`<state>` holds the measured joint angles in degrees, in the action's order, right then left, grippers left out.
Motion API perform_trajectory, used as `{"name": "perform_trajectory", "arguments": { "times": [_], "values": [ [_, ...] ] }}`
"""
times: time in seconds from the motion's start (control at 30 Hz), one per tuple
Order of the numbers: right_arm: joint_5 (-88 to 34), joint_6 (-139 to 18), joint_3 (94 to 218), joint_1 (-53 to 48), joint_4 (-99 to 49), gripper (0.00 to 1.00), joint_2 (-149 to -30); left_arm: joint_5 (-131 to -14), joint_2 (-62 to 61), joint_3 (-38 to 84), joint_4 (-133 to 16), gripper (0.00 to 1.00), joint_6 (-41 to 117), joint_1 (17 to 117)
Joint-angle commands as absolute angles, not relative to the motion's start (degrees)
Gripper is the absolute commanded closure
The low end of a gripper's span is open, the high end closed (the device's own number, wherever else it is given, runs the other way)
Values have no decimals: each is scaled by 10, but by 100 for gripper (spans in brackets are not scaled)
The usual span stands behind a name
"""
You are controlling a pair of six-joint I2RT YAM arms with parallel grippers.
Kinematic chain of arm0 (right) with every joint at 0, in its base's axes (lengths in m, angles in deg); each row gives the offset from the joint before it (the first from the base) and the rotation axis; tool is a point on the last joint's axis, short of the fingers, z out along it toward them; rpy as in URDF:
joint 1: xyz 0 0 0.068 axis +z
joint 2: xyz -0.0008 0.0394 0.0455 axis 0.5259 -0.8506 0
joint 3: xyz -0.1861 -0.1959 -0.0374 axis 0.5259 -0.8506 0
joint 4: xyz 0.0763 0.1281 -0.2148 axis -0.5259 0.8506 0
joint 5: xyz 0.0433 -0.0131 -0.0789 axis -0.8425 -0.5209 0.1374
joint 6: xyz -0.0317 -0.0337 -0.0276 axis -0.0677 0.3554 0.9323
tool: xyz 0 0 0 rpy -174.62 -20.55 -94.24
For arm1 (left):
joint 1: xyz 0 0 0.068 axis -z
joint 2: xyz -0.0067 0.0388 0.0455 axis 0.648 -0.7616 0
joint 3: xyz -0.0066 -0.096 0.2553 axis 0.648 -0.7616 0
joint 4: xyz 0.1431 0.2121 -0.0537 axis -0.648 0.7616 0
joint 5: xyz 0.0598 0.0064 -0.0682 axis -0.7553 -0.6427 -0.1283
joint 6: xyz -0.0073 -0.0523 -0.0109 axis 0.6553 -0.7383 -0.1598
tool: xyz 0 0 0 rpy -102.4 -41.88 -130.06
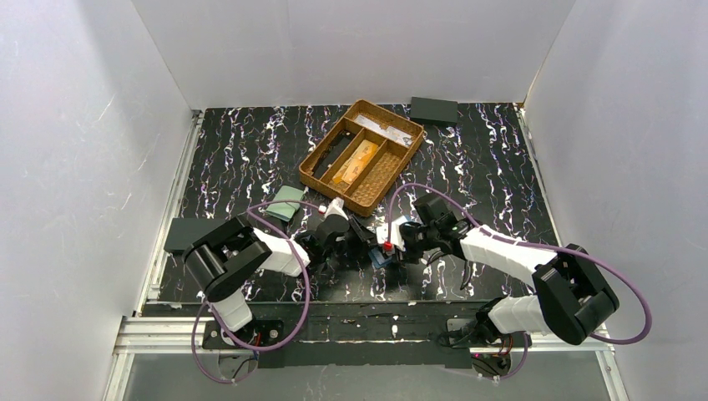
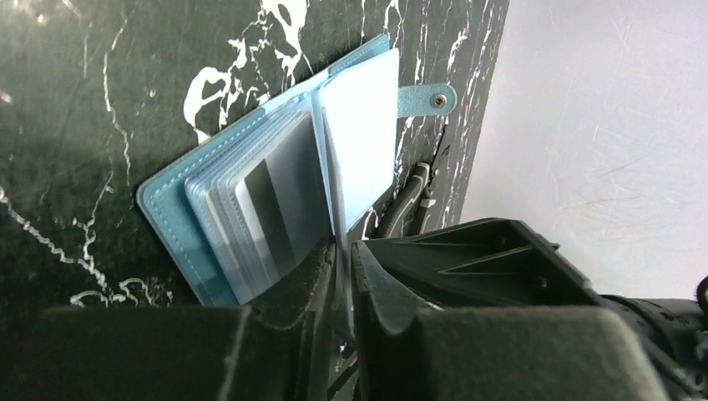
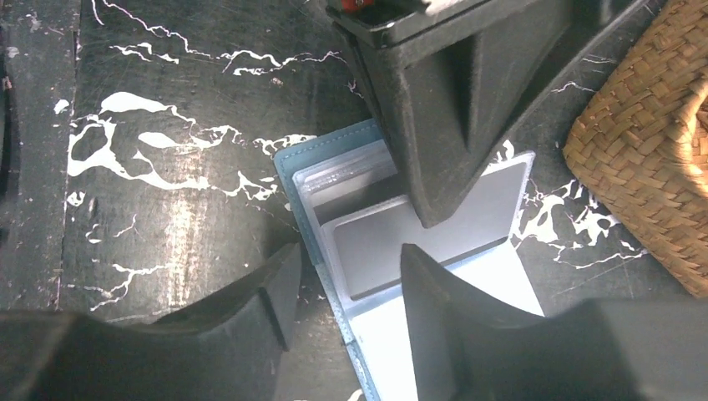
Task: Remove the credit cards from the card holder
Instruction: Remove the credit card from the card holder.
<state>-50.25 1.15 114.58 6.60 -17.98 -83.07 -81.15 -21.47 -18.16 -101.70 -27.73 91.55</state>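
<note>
The light blue card holder [image 1: 382, 256] lies open on the black marbled table between the two grippers. In the left wrist view its blue cover [image 2: 179, 221] is flat, its clear sleeves are fanned up, and its snap tab [image 2: 426, 98] sticks out. A pale credit card with a dark stripe [image 2: 267, 213] shows through the sleeves. My left gripper [image 2: 344, 246] is shut on one thin upright sleeve. My right gripper [image 3: 349, 251] is open and straddles the holder's blue edge [image 3: 288, 171], one finger over the table and the other over a grey pocket [image 3: 376, 242]. The left gripper's finger [image 3: 442, 125] presses in from above.
A wicker tray [image 1: 330, 138] with divided compartments stands just behind the grippers and shows at the right of the right wrist view [image 3: 651, 167]. A pale green wallet [image 1: 288, 203] lies left of it. A dark box [image 1: 433, 110] sits at the back, a dark flat pad [image 1: 182, 234] at the left.
</note>
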Motion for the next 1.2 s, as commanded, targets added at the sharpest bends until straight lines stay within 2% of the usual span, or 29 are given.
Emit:
{"name": "perform_trajectory", "arguments": {
  "times": [0.0,0.07,0.17,0.27,0.43,0.57,0.7,0.8,0.93,1.17],
  "values": [
    [-561,4,1204,36,-108,38,-819,-807,-230,-159,-1041,100,-248,906],
    [-597,4,1233,-3,-51,32,-821,-786,-233,-167,-1074,100,-213,904],
    [-674,-43,1268,-67,5,28,-813,-772,-230,-191,-1134,100,-158,904],
    [-759,-147,1253,-121,-37,26,-799,-759,-235,-223,-1210,100,-131,902],
    [-833,-404,1207,-144,-212,33,-814,-729,-245,-257,-1339,100,-87,902],
    [-879,-460,1212,-151,-217,46,-869,-725,-219,-275,-1358,100,-38,904],
    [-887,-485,1217,-150,-221,59,-917,-731,-190,-293,-1363,100,-4,906],
    [-884,-487,1224,-149,-216,62,-934,-734,-182,-299,-1369,100,3,907],
    [-856,-489,1223,-149,-218,61,-937,-728,-187,-297,-1378,100,-5,908],
    [-832,-501,1224,-149,-227,51,-949,-711,-180,-287,-1387,100,-8,914]
  ]
}}
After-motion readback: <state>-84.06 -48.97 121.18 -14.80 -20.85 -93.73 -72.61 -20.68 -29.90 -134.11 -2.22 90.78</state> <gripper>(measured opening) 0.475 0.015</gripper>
